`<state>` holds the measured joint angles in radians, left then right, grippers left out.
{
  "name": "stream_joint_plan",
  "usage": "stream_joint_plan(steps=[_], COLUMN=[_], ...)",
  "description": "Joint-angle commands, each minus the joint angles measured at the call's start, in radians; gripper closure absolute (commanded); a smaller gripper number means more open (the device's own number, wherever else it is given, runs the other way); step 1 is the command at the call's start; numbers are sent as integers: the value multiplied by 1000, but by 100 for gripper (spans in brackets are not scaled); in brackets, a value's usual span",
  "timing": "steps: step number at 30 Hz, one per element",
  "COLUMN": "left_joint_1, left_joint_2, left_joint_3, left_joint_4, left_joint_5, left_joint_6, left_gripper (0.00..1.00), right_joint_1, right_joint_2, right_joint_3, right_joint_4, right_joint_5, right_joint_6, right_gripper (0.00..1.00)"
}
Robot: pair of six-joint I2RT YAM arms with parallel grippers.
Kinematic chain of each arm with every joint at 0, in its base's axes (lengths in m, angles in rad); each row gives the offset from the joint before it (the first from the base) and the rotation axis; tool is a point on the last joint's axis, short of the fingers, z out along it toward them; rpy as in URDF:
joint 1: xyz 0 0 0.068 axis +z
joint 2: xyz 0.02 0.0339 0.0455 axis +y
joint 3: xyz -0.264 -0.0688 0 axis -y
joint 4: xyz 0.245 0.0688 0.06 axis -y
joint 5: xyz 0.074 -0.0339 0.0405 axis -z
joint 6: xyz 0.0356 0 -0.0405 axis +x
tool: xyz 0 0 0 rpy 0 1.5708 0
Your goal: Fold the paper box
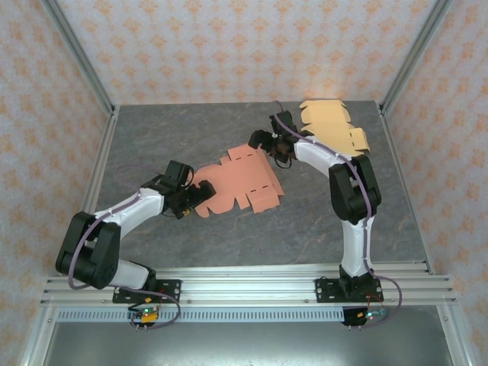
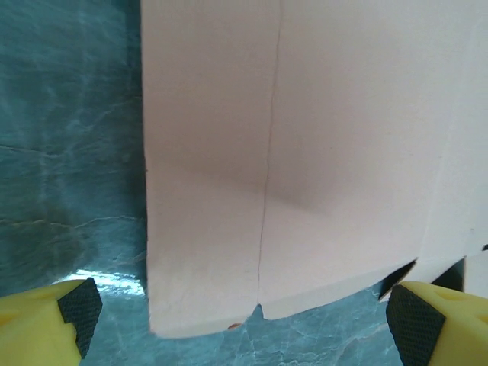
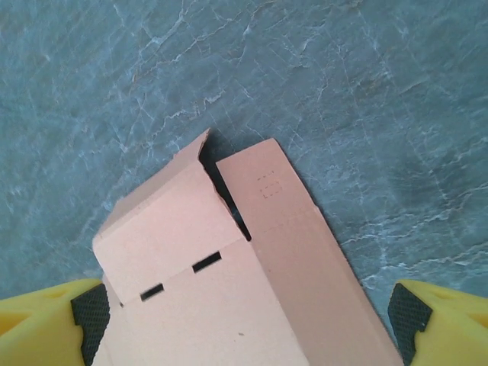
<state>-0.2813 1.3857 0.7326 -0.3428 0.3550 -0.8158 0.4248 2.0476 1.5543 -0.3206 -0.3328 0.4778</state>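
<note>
Top external view: left jaws stand wide open at the near edge of the pink paper box (image 1: 240, 183), lying flat on the grey stony desk (image 1: 152, 130). It looks thin, light and bendy, with slots and creases; pinch a flap edge. Right jaws, open too, sit at its far edge.

Salmon-pink die-cut cardboard box blank (image 1: 240, 183), unfolded, lying mostly flat near the centre of the grey marbled table (image 1: 229, 236), its long axis running diagonally from near left to far right. The notched near-left edge (image 2: 305, 152) shows one straight score line. The far-right end (image 3: 229, 305) bears two small dark slots and two flaps separated by a narrow gap, the left flap slightly raised.
</note>
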Motion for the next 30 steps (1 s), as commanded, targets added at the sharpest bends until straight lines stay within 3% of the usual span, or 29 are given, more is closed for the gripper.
stream_joint_plan(steps=[1,3,7,11,15,18,24,27,30], left_joint_1=[0,2,28,76,83,85,87,95,95], left_joint_2=[-65,-97,-117,-46,58,120,162,202,242], left_joint_3=[46,49,65,100,94,69,29,11,4], left_joint_4=[-129,-149,-139,-103,-13,82,259,348,393], left_joint_5=[-116,-145,-196,-128,-58,-29,-5,53,81], left_joint_6=[-20,-30,5,65,100,93,67,99,111], left_gripper=[0,0,0,0,3,15,18,31,31], right_joint_1=[0,1,5,44,67,67,66,65,65], right_joint_2=[-57,-81,-107,-102,-86,-90,-115,-133,-134], right_joint_3=[17,2,-51,-63,-52,-56,-50,-64,-74], right_joint_4=[-172,-199,-173,-200,-214,-189,-182,-164,-143], right_joint_5=[37,-31,-303,-301,-263,-277,-278,-262,-266], right_joint_6=[-146,-159,-115,-127,-127,-110,-104,-106,-95], right_gripper=[4,6,27,44,45,45,44,43,43])
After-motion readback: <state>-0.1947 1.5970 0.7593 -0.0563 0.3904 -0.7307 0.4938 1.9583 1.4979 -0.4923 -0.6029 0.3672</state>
